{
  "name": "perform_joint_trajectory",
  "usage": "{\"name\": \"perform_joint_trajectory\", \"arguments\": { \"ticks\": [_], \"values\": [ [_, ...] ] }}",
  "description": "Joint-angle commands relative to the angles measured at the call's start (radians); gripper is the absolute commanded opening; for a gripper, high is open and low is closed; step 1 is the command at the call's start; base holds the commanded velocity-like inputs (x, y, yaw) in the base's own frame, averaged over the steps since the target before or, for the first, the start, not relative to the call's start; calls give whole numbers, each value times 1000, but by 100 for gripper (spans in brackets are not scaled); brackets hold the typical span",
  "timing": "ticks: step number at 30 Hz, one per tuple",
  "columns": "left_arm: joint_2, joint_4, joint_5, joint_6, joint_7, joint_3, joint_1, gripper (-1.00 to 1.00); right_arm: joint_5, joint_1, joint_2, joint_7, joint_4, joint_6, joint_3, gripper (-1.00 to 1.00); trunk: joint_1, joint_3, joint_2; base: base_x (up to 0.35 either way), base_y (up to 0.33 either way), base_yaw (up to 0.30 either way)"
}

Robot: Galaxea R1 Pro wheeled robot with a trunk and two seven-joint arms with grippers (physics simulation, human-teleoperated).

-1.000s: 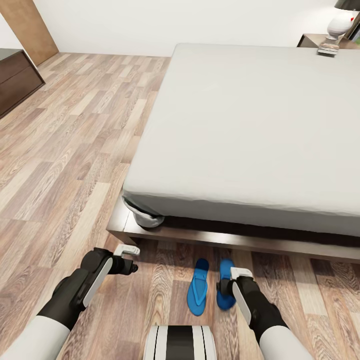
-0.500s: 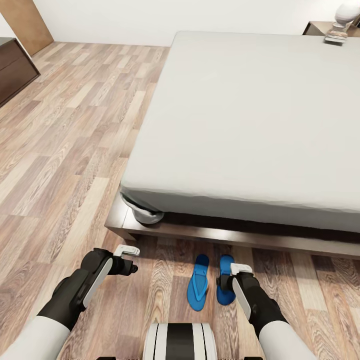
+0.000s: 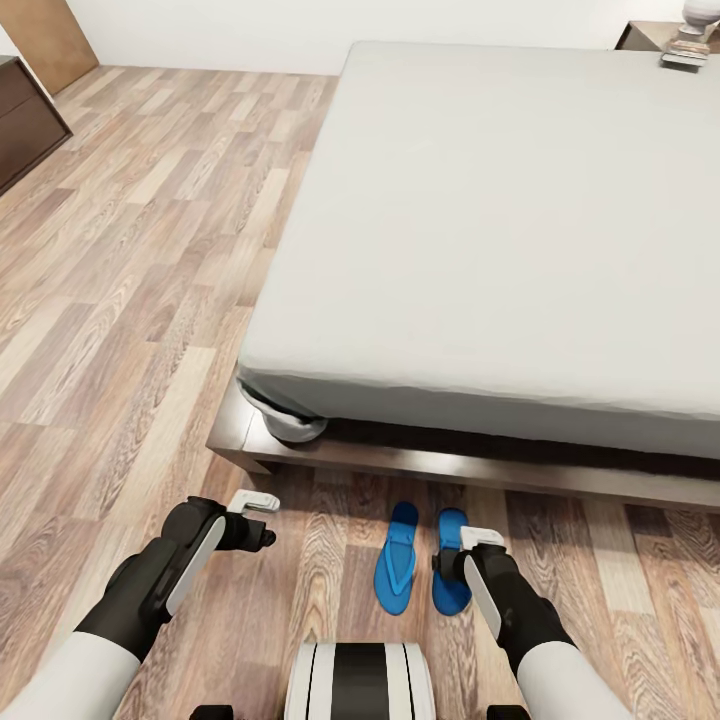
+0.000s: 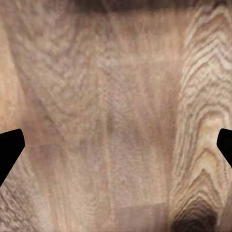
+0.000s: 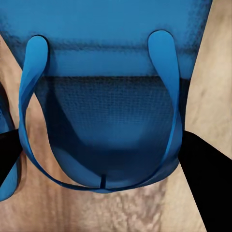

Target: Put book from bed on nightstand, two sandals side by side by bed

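Observation:
Two blue sandals (image 3: 398, 560) (image 3: 450, 578) lie side by side on the wood floor, just in front of the bed's dark base (image 3: 420, 462). My right gripper (image 3: 455, 562) hangs over the right sandal (image 5: 111, 96), open, one finger (image 5: 203, 169) on each side of it. My left gripper (image 3: 262, 520) is open over bare floor (image 4: 116, 96), to the left of the sandals. The bed's pale mattress (image 3: 500, 220) lies bare. At the far right corner stands a nightstand (image 3: 640, 35) with a small flat thing (image 3: 684, 58) on it, too small to tell whether it is the book.
A long dark-brown cabinet (image 3: 25, 125) stands at the far left, with a brown door (image 3: 45, 40) behind it. Open wood floor (image 3: 140, 280) stretches left of the bed. A bunched sheet corner (image 3: 285, 425) hangs at the bed's near left corner. My own base (image 3: 360, 680) shows below.
The whole picture has slid as the camera moved; the bed's far end now sits higher in the view. Both arms and the sandals keep their places relative to each other.

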Motion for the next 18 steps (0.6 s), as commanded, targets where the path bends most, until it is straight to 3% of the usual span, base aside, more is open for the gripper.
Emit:
{"name": "perform_joint_trajectory", "arguments": {
  "ticks": [1, 18],
  "values": [
    [1, -1, 2, 3, 0, -2, -1, 100, -7, 0, 1, -6, -1, 4, -2, -100, 0, -4, 0, 0, 0, 0],
    [1, -4, 4, 3, -3, -2, -1, 100, -5, -20, 2, -6, -3, 4, -1, -100, 3, -24, -2, 0, 0, 0]
  ]
}}
